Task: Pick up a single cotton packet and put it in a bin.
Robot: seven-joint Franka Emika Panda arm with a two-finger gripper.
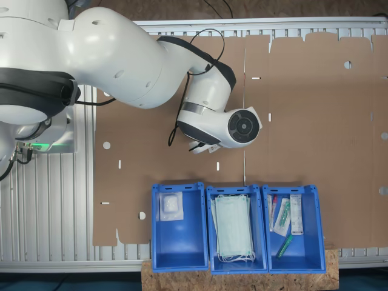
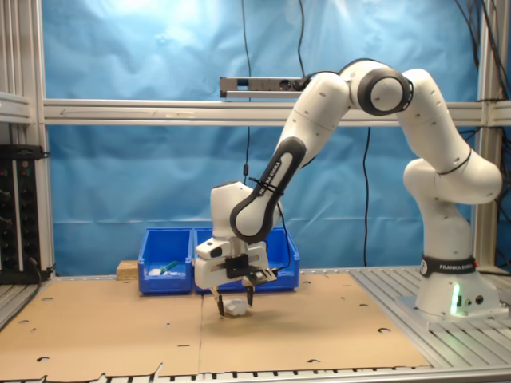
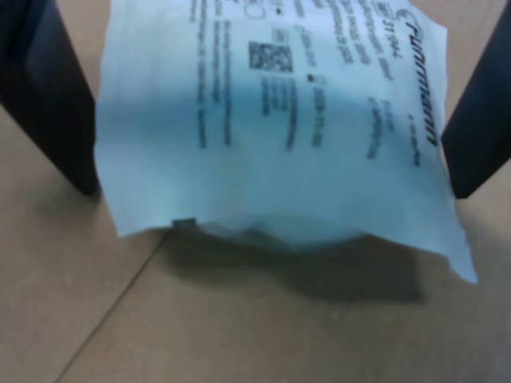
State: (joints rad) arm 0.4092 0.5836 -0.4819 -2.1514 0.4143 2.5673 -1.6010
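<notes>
White translucent cotton packet [image 3: 271, 136] between the two black fingers [image 3: 44, 96] of the gripper [image 2: 234, 304], dark print across its face in the wrist view. Resting on the brown cardboard sheet [image 2: 319, 327], shadow directly beneath it, lower edge hanging free and slightly crumpled. In the second exterior view, seen as a small white shape [image 2: 236, 308] between the fingertips, on the cardboard, in front of the blue bins.

Gripper wide open around the packet, one finger on each side edge. In the first exterior view, hidden under the wrist of the Franka arm [image 1: 221, 115]; packet not visible there.

Three blue bins in a row at the cardboard's edge in the first exterior view:
- bin at the first exterior view's left [image 1: 179, 242]: one more white packet [image 1: 170, 207] lying flat near the far end.
- middle bin [image 1: 236, 267]: stack of pale-green face masks [image 1: 234, 227], ear loops trailing at the near end.
- bin at the first exterior view's right [image 1: 309, 248]: several long wrapped items [image 1: 295, 213] plus a green one [image 1: 285, 247].

Arm wrist above the cardboard, near the bins but outside them. Green light lit on the arm base [image 2: 457, 300]. Blue backdrop behind in the second exterior view.
</notes>
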